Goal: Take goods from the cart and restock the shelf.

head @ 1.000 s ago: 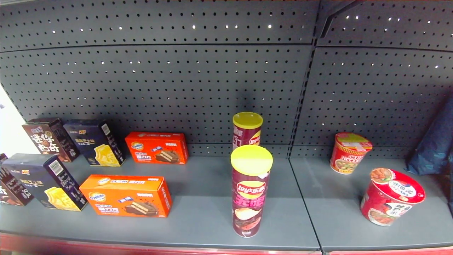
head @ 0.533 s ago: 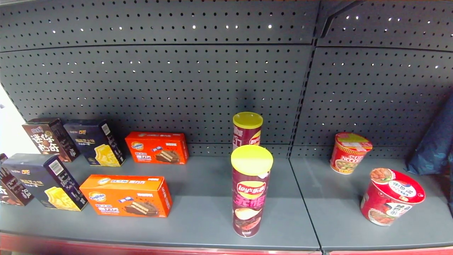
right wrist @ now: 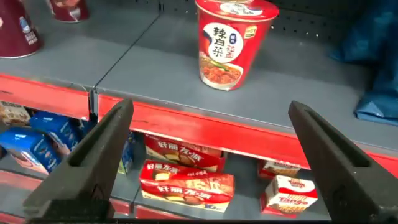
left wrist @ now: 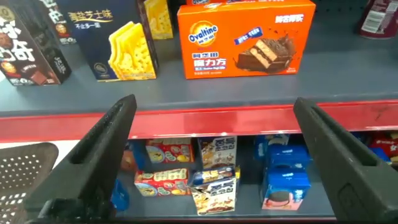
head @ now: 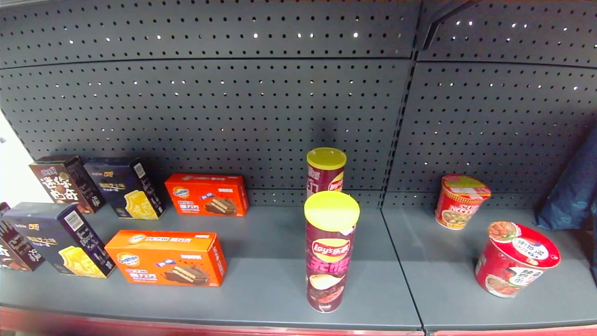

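On the grey shelf (head: 275,280) stand two orange boxes (head: 166,258) (head: 206,194), several dark boxes (head: 60,239), two chip cans with yellow lids (head: 330,249) (head: 325,171) and two red noodle cups (head: 514,259) (head: 460,194). My left gripper (left wrist: 214,162) is open and holds nothing; it hangs in front of the shelf's red edge (left wrist: 211,118), below the front orange box (left wrist: 244,38). My right gripper (right wrist: 211,165) is open and holds nothing too, in front of the red edge below the front noodle cup (right wrist: 231,42).
A dark blue bag (head: 573,186) lies at the shelf's far right. A lower shelf holds more packaged goods (left wrist: 217,180) (right wrist: 186,177). A perforated black basket edge (left wrist: 25,168) shows beside the left gripper. Free room lies between the orange boxes and the cans.
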